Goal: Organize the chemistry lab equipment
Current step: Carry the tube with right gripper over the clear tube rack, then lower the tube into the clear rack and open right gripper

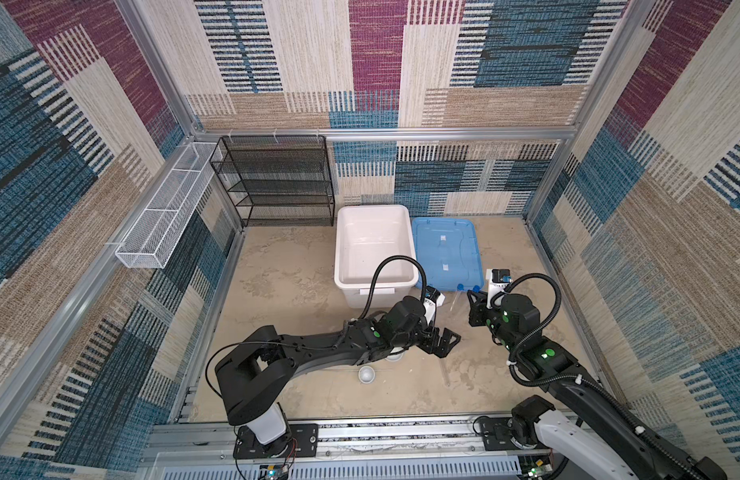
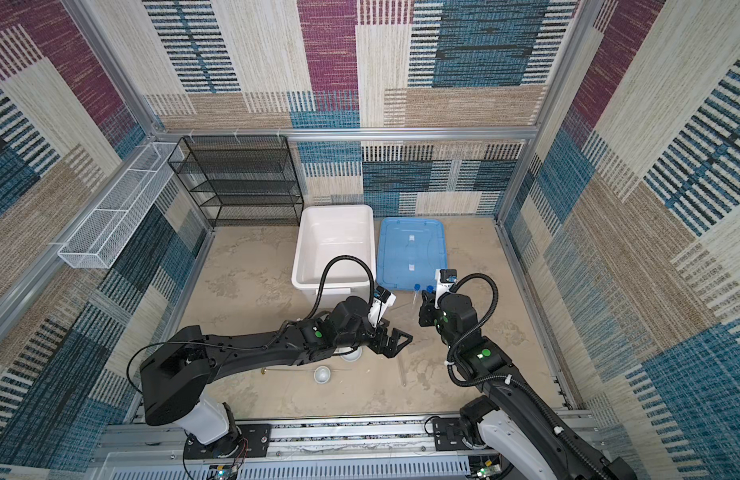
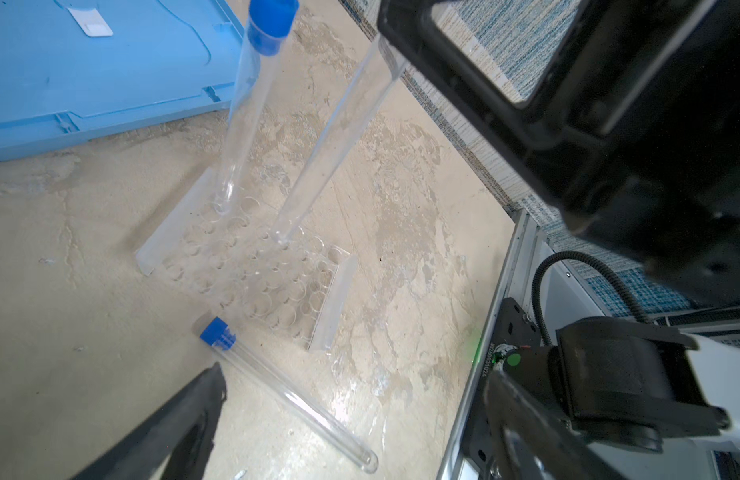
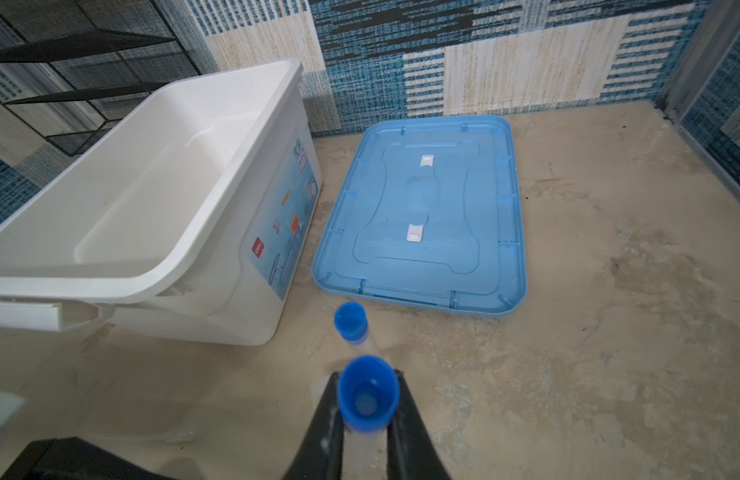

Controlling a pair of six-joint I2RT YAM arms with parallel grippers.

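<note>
A clear plastic rack (image 3: 252,278) lies on the sandy floor. One blue-capped tube (image 3: 245,112) stands tilted in it. My right gripper (image 4: 366,376) is shut just below the blue cap (image 4: 368,399) of a second tube (image 3: 339,137), whose lower end sits at a rack hole. A third tube (image 3: 293,399) lies flat beside the rack, between the fingers of my open left gripper (image 3: 356,374) and touched by neither. In both top views a small white bowl (image 1: 366,374) (image 2: 322,374) sits near the left arm, with another bowl (image 2: 351,353) partly under it. A brass-tipped rod (image 2: 285,370) lies beside them.
The open white bin (image 1: 343,249) stands behind the left gripper, and its blue lid (image 1: 447,249) lies flat to the right. A black mesh shelf (image 1: 277,183) stands at the back wall and a white wire basket (image 1: 164,208) hangs on the left wall. A thin clear pipette (image 4: 173,436) lies by the bin.
</note>
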